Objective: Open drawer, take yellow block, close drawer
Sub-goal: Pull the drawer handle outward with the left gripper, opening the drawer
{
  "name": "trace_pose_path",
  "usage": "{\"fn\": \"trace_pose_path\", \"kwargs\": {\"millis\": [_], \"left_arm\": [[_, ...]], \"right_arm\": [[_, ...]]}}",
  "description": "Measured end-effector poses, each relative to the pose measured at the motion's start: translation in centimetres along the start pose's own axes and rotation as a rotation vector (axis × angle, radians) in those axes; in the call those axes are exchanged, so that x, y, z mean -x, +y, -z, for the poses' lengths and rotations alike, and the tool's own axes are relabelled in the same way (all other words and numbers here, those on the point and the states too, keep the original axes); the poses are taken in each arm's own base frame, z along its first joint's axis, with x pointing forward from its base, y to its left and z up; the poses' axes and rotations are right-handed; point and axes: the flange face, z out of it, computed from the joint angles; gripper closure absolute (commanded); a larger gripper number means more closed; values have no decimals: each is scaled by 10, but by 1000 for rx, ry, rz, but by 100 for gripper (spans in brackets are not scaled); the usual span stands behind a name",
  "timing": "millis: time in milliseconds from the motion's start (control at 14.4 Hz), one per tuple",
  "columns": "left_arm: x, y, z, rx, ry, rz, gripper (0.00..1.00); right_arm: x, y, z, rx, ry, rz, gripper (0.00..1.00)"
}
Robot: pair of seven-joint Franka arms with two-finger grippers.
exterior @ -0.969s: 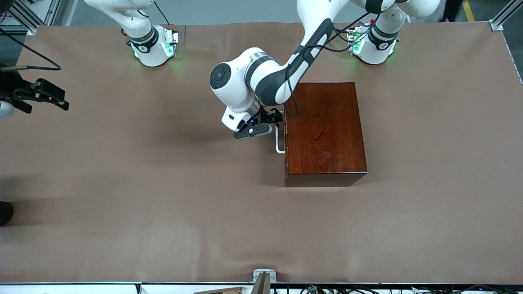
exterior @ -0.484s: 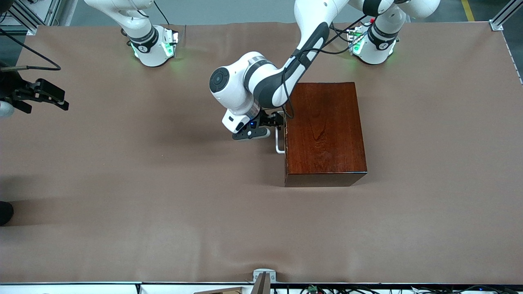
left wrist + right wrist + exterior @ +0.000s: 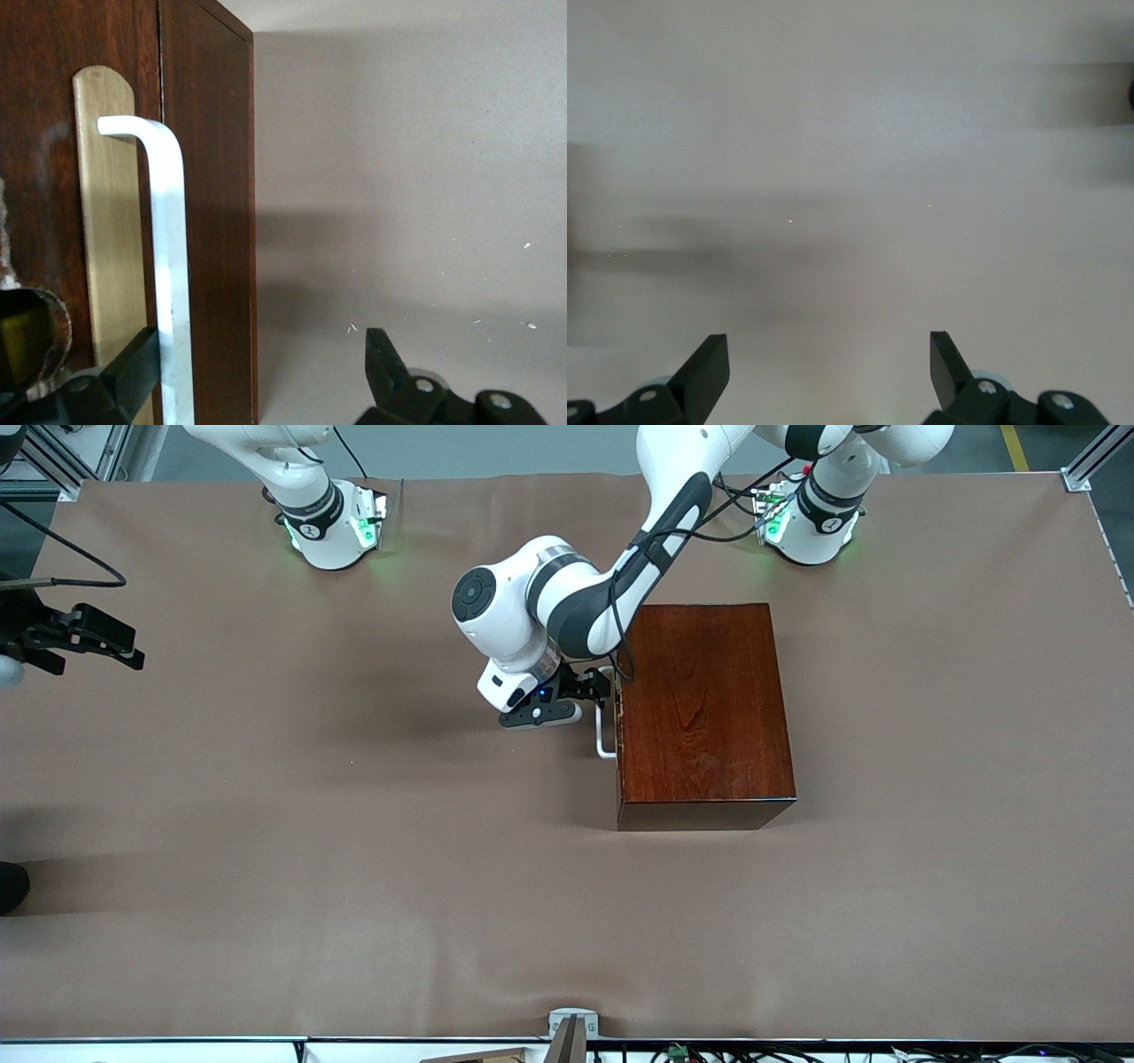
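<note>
The dark reddish-brown wooden box stands in the middle of the table. The drawer is shut, with only its front and white bar handle showing. The handle also shows in the left wrist view. My left gripper is open at the handle, and in the left wrist view the bar sits just inside one fingertip while the other is out over the table. The yellow block is hidden. My right gripper is open and empty in its wrist view, waiting over the table at the right arm's end.
The brown table cloth lies around the box. A brass plate sits under the handle on the drawer front. The arm bases stand along the table's edge farthest from the front camera.
My left arm's wrist has lowered slightly, with the gripper staying at the handle. The drawer stays shut. My right gripper has drifted slightly outward.
</note>
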Motion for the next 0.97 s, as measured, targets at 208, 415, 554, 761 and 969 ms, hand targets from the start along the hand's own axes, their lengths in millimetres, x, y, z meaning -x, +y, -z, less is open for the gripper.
{"fn": "trace_pose_path", "kwargs": {"millis": [208,415,554,761,969], "left_arm": [[1,3,2,21,5,31,0],[2,5,2,30,3,37,0],[1,6,0,31,3,39,0],[0,12,-1,68,13,96,0],[0,14,1,93,11,113,0]], "right_arm": [[0,3,0,0,-1,-5,0],[0,3,0,0,-1,-5,0],[0,2,0,0,-1,-4,0],[0,1,0,0,-1,-2,0],[0,1,0,0,-1,-1,0]]}}
